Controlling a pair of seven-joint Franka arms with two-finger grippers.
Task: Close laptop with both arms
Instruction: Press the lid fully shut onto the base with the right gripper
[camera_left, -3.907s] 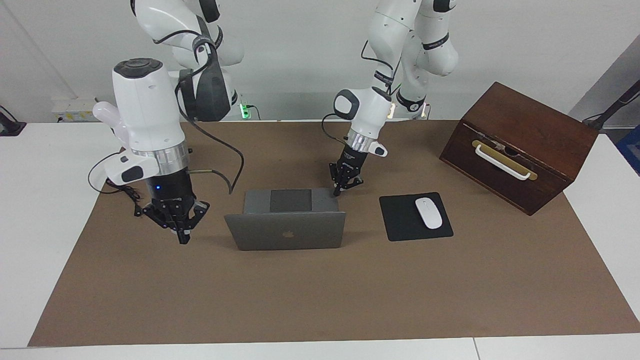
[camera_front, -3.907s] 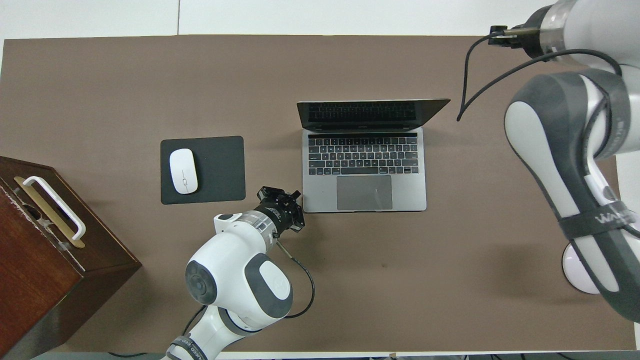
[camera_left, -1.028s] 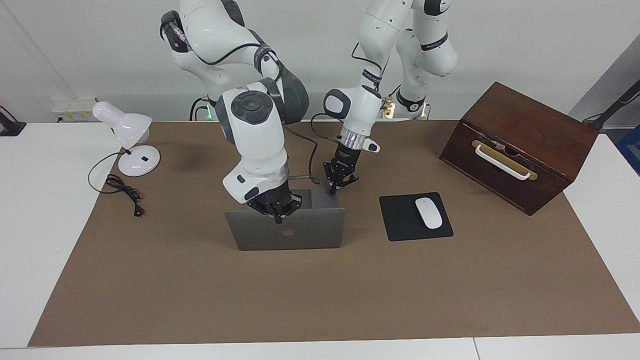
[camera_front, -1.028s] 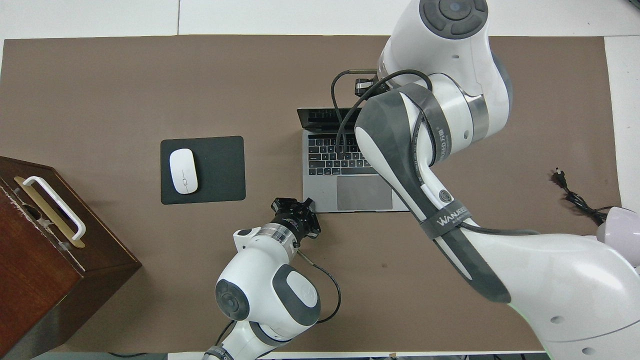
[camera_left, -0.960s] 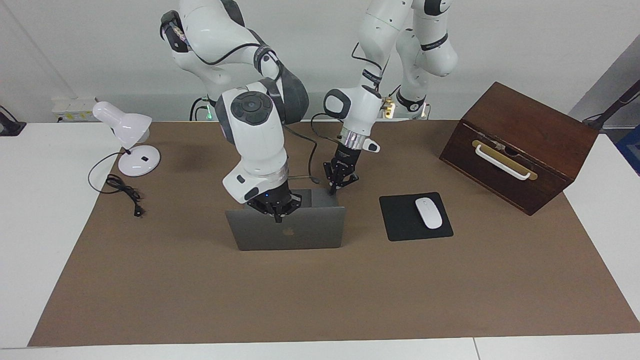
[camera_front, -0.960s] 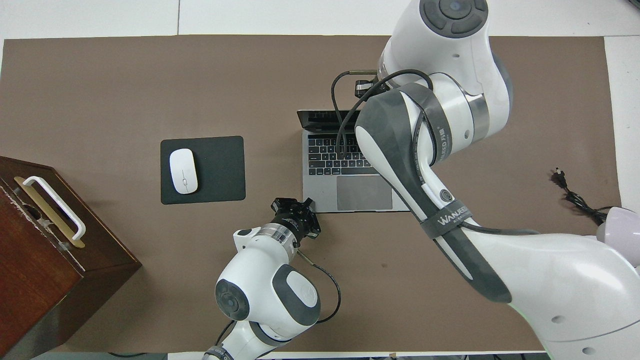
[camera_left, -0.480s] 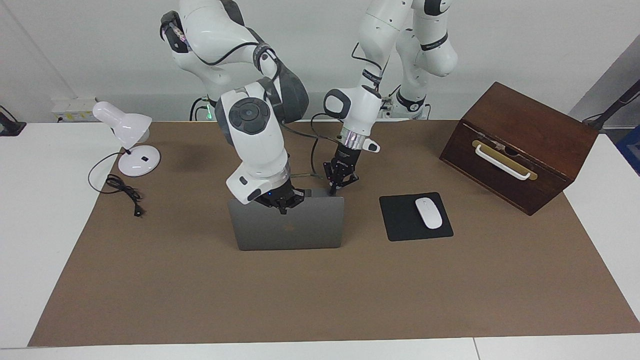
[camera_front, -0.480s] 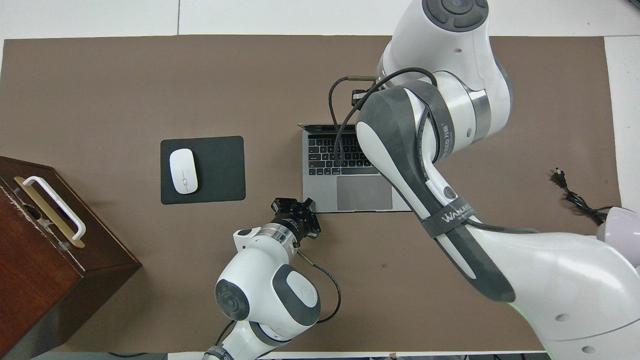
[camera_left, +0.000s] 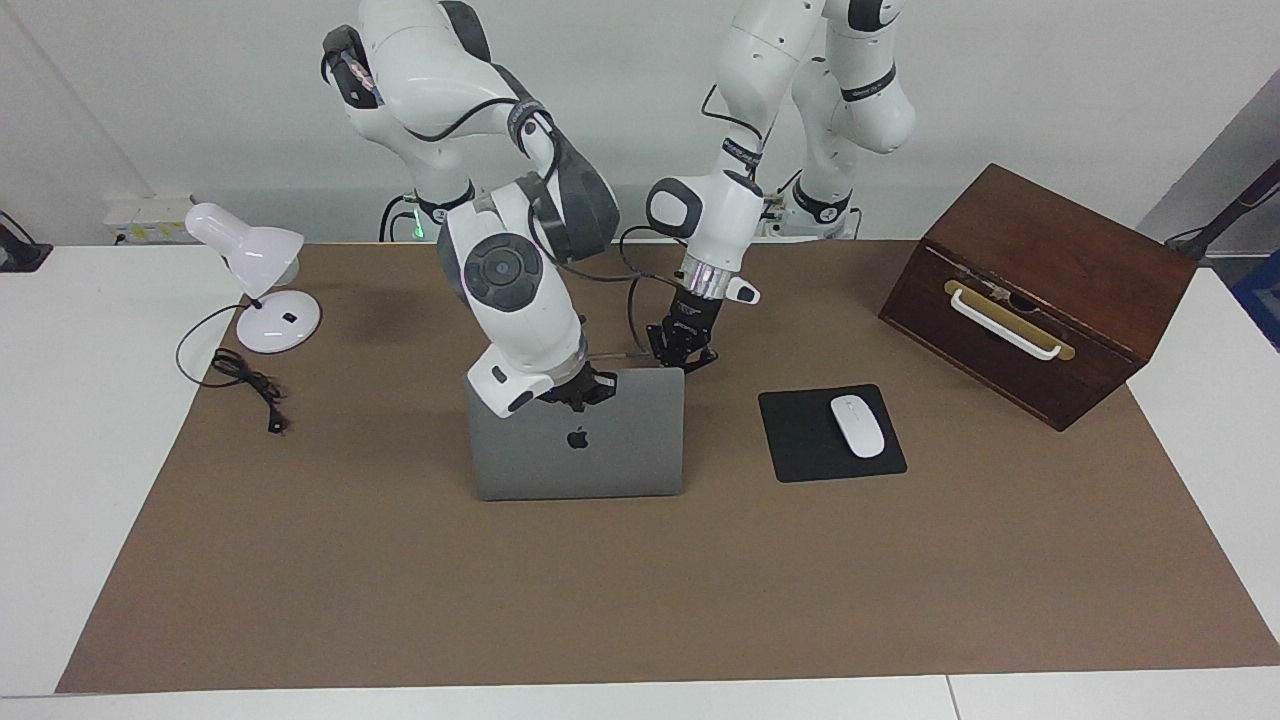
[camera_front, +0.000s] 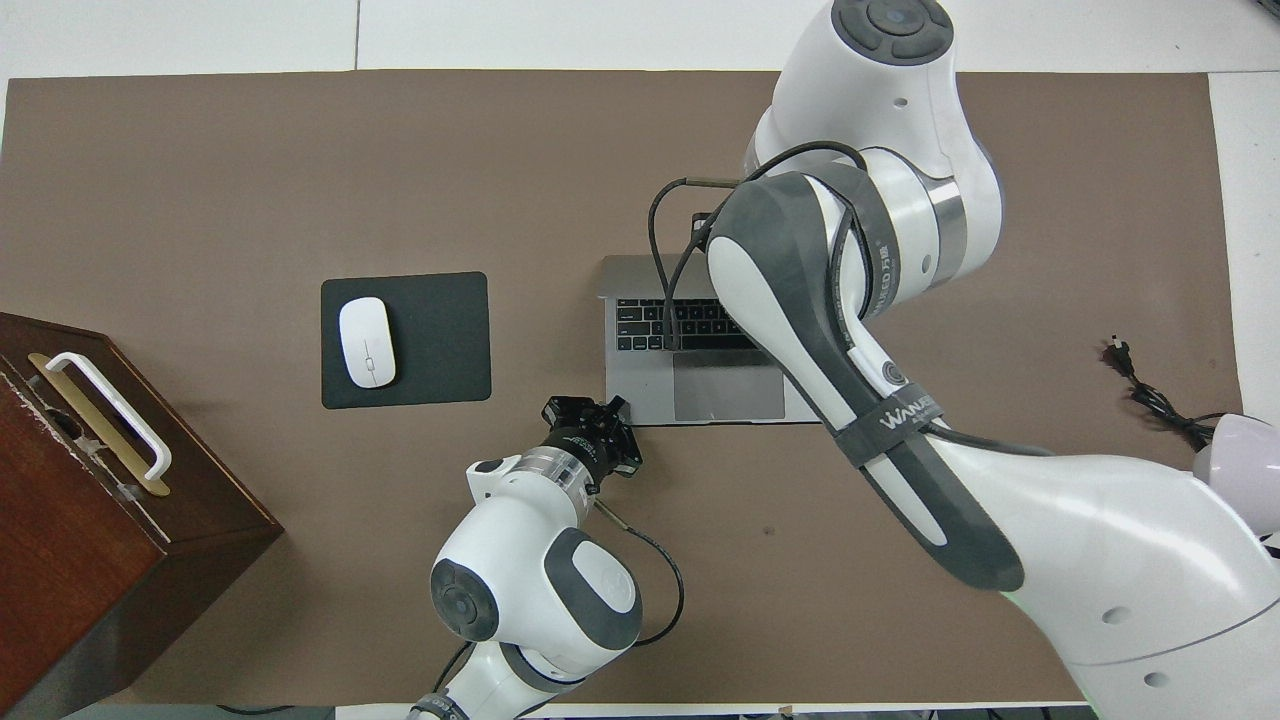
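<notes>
Brown table (camera_left: 400, 600) carried laptop (camera_left: 590, 460), lid tipped partway down. Right hand (camera_left: 580, 392) pressed lid's top edge, left hand (camera_left: 684, 357) at laptop's base corner; grip states unclear.

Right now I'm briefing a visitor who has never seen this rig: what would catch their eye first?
The laptop mid-table, its lid tipped partway down toward the keyboard, with the right gripper at the lid's top edge. The left gripper sits low at the base corner nearest the robots, toward the black mouse pad. A wooden box stands at the left arm's end of the table.
</notes>
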